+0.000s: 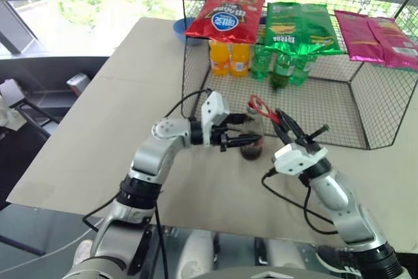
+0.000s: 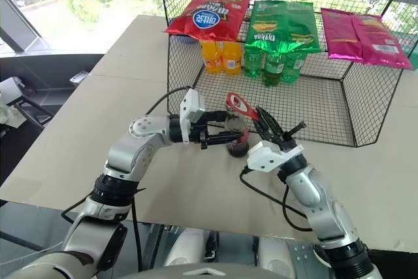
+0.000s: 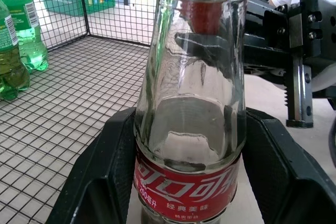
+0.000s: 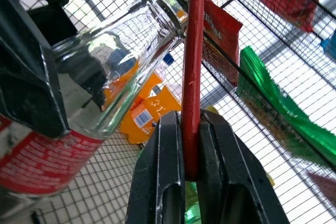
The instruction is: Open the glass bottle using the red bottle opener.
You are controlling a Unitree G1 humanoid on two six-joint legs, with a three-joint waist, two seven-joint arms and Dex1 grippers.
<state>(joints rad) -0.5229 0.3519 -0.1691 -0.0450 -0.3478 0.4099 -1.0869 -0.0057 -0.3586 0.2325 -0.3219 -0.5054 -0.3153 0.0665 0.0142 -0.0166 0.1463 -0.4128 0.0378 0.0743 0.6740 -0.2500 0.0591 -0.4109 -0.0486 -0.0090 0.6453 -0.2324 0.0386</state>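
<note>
Desk [image 1: 98, 135]: beige, wire cage at 12 o'clock.
Bottle [image 1: 252, 140]: upright mid-desk, left fingers [image 1: 240, 139] clamping its body to steady it.
Opener [image 1: 262, 109]: pinched tight in right fingers [image 1: 282, 124], loop at cap for prying.

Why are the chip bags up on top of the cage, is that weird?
A bit. The red chip bag, green bags and pink bags lie draped over the cage's rim, overhanging the soda bottles. Nothing looks spilled or broken.

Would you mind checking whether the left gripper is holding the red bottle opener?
No, the left gripper clamps the glass bottle, while the red bottle opener sits between the right gripper's jaws.
</note>
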